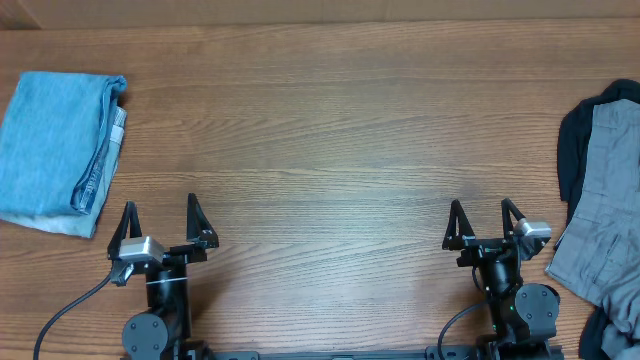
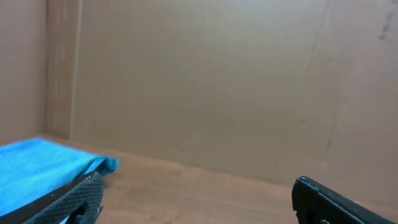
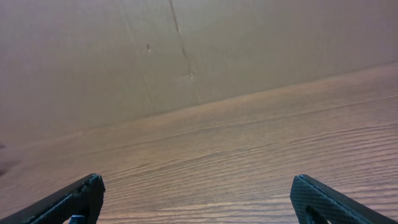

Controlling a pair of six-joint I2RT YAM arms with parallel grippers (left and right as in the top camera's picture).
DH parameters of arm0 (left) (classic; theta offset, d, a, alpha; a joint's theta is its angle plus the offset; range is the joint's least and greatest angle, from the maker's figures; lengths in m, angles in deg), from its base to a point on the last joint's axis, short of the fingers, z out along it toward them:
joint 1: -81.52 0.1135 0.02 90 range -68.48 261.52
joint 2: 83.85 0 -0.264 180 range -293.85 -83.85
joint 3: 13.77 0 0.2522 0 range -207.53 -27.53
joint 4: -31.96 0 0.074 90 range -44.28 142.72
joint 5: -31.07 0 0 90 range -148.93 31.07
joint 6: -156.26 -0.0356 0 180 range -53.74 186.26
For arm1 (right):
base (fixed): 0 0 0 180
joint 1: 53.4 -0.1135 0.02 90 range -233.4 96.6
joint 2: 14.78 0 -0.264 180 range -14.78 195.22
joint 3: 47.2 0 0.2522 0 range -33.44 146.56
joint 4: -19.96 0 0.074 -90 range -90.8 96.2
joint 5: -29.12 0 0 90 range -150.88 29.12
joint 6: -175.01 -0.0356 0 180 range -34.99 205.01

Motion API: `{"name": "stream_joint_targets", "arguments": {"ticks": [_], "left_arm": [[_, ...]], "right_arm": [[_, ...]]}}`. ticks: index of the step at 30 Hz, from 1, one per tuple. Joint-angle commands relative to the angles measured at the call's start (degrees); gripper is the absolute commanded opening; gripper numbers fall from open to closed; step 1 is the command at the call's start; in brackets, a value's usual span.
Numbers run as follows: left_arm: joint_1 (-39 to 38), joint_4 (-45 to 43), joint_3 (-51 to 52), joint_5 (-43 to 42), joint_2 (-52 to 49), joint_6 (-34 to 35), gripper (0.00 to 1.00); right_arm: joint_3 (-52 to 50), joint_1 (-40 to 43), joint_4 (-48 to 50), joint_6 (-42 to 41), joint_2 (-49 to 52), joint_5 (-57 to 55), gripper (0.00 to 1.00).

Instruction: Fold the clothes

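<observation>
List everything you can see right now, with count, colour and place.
folded jeans: 1, light blue, far left of the table
grey garment: 1, grey, unfolded, right edge
dark garment: 1, black or navy, partly under the grey one
table: 1, brown wood
back wall: 1, plain brown, behind the table
left tool: 1, black, open, near edge, left
right tool: 1, black, open, near edge, right

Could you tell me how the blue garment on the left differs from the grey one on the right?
The blue garment is folded into a neat rectangle; the grey garment lies loose and rumpled. The blue garment lies alone; the grey garment overlaps a dark garment. Both lie on the table.
</observation>
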Motion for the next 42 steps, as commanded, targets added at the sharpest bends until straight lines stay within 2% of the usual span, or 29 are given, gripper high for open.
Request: {"name": "stream_joint_targets", "arguments": {"ticks": [1,4,11,18,42], "left_arm": [[-0.39,2.08,0.96,4.70,2.10,0.76,1.00],[-0.44,3.91,0.96,6.34,2.05,0.72,1.00],[-0.44,18.12,0.96,3.91,2.05,0.07,1.00],[-0.44,18.29,0.94,0.57,2.01,-1.38,1.00],[-0.44,18.29,0.94,0.68,1.97,-1.40,1.00]], "right_arm": [[-0.59,0.15,0.33,-0.20,-0.42,-0.33,1.00],[-0.59,0.15,0.33,-0.20,-0.42,-0.33,1.00],[-0.59,0.15,0.33,-0.20,-0.42,-0.33,1.00],[-0.59,0.15,0.33,-0.20,-0.42,-0.33,1.00],[-0.59,0.15,0.33,-0.20,-0.42,-0.35,1.00]]}}
